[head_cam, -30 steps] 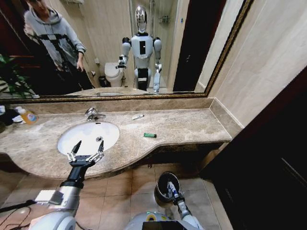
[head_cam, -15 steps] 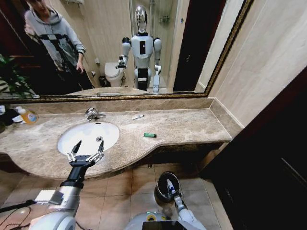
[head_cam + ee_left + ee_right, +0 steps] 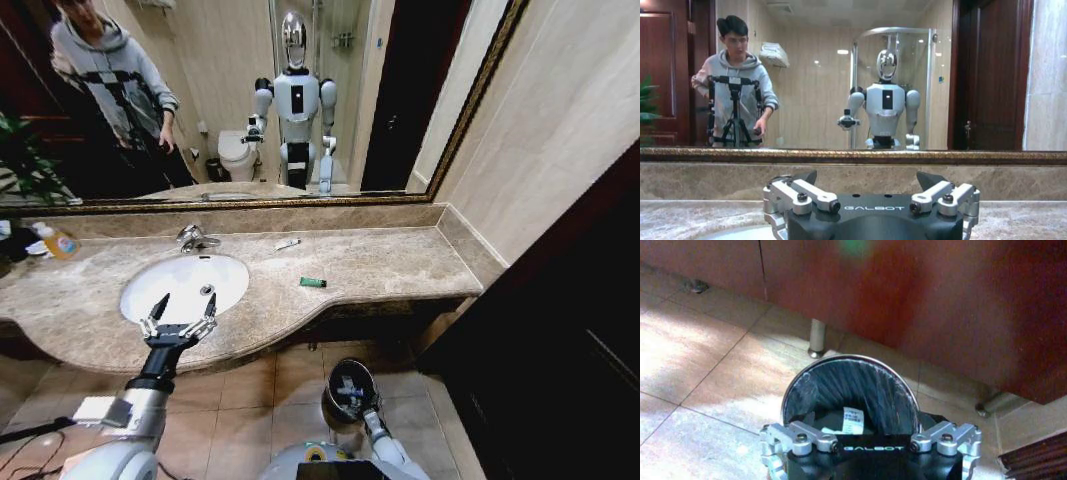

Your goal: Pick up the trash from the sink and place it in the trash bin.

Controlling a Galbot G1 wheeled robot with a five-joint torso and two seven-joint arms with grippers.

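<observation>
Trash bin [image 3: 346, 384] stood on the tiled floor [image 3: 250, 400] below the front edge of the table [image 3: 380, 262], to the right of the sink [image 3: 185, 284]. You could see its dark liner and chrome rim in the right wrist view [image 3: 850, 390], with a white labelled item [image 3: 852, 421] lying inside near the claw body.

Your right claw [image 3: 354, 394] hung over the bin opening; its fingers stood apart, holding nothing that you could see. Your left claw [image 3: 178, 322] hovered over the front rim of the sink, fingers spread wide and empty, facing the mirror [image 3: 250, 90].

On the table, a green packet [image 3: 313, 282] lay between the basin and the right end, well apart from both claws. A small white tube [image 3: 287, 243] lay near the back wall, right of the chrome faucet [image 3: 192, 238].
</observation>
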